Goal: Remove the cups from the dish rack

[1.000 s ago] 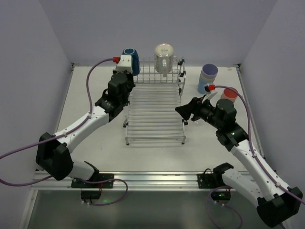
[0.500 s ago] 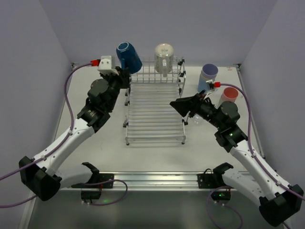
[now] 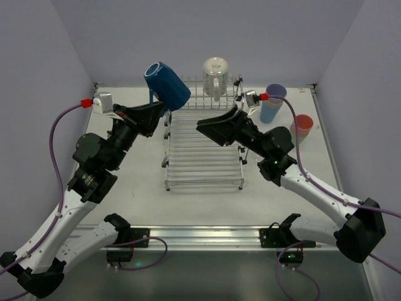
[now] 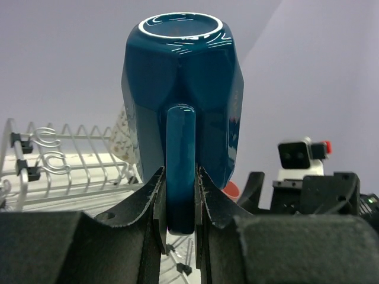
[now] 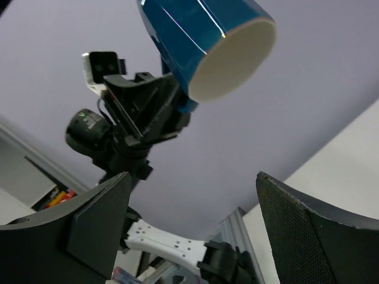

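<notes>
One blue mug (image 3: 166,84), one white patterned mug (image 3: 215,76), one pink tumbler (image 3: 303,125), one rack (image 3: 203,157)

Between the black fingers (image 4: 142,201) of our left gripper (image 4: 178,180) we see a glossy dark-blue mug (image 4: 183,89), white-rimmed; beyond them, a silver dish rack (image 4: 65,160). Our right gripper (image 5: 194,177) has black, mesh-patterned fingers (image 5: 308,236).

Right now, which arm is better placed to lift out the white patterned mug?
Right: the right end effector is open above the dish rack, near the white patterned mug; the left end effector is shut on the dark-blue mug.
</notes>
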`<control>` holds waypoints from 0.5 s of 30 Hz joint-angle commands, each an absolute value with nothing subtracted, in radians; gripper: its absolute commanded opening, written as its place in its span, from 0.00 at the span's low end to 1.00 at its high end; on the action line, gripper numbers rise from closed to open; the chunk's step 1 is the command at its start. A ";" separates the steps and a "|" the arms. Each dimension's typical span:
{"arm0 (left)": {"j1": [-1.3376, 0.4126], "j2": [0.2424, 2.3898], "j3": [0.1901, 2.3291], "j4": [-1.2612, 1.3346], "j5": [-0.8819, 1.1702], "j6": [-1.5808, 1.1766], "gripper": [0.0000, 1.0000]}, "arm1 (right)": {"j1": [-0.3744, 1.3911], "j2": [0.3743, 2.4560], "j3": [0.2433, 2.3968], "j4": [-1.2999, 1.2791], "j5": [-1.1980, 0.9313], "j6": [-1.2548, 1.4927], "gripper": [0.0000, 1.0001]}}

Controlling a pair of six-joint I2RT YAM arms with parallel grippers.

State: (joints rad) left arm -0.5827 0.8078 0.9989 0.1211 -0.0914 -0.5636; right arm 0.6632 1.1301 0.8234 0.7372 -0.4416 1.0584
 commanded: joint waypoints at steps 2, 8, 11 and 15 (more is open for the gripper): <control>-0.581 0.758 1.006 0.199 0.035 -0.657 0.00 | 0.724 1.210 0.977 0.936 -0.425 1.141 0.89; -0.581 0.742 0.974 0.209 0.104 -0.696 0.00 | 0.753 1.299 1.054 0.982 -0.411 1.178 0.88; -0.581 0.732 0.957 0.233 0.144 -0.713 0.00 | 0.753 1.319 1.080 0.986 -0.410 1.195 0.88; -0.581 0.721 0.946 0.258 0.182 -0.733 0.00 | 0.761 1.339 1.101 1.012 -0.403 1.198 0.83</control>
State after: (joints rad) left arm -0.5827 0.7563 0.9344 0.1135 0.0971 -0.6960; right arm 0.7528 1.3388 1.0370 0.9066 -0.4374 1.1889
